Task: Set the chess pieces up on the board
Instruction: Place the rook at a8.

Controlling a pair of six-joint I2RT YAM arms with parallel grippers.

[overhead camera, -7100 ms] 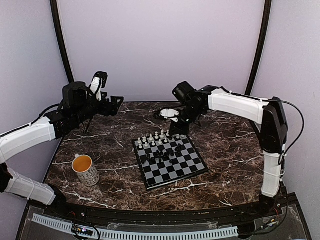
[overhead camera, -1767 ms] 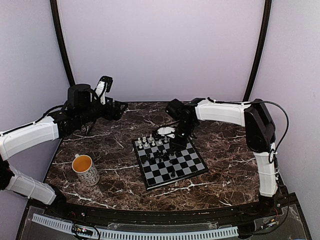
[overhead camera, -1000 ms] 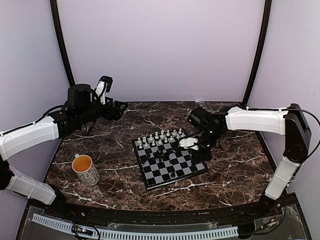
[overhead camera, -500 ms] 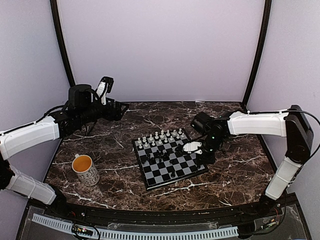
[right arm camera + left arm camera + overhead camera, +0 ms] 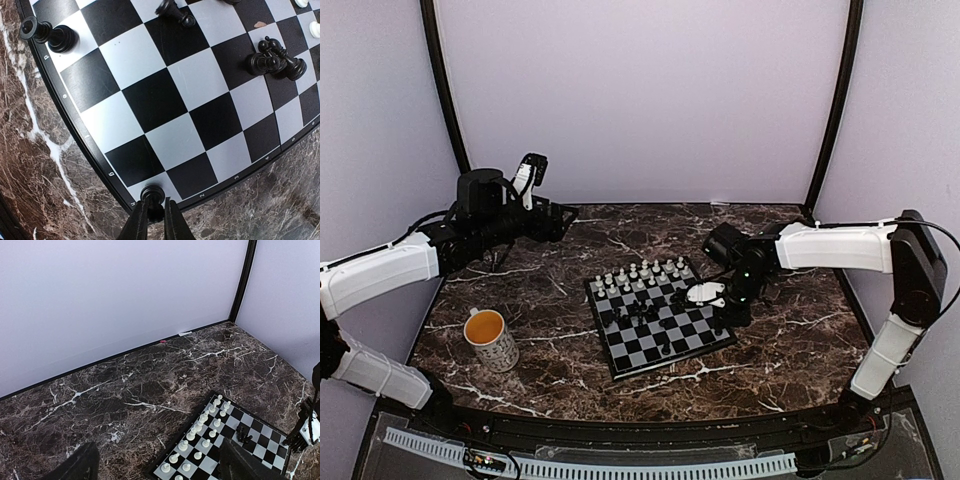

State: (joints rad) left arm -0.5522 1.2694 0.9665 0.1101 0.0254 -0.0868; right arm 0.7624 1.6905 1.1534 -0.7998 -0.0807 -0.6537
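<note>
— Black rook (image 5: 152, 194)?
— Upright on the near-right corner square of the chessboard (image 5: 150, 95), pinched in the right claw (image 5: 153, 212).
— Step in hand?
— Probably seating that rook. Next: ease the claw apart, lift straight up, no nudging.
— Then?
— Black pieces (image 5: 640, 310) bunched mid-board, waiting; white pieces (image 5: 642, 272) ranked along the far edge.
— Left claw (image 5: 558, 214)?
— Spread wide, empty, above the table (image 5: 790, 300), well apart from the chessboard.

top high — left wrist oblique, right wrist close overhead; all share board (image 5: 692, 336)
</note>
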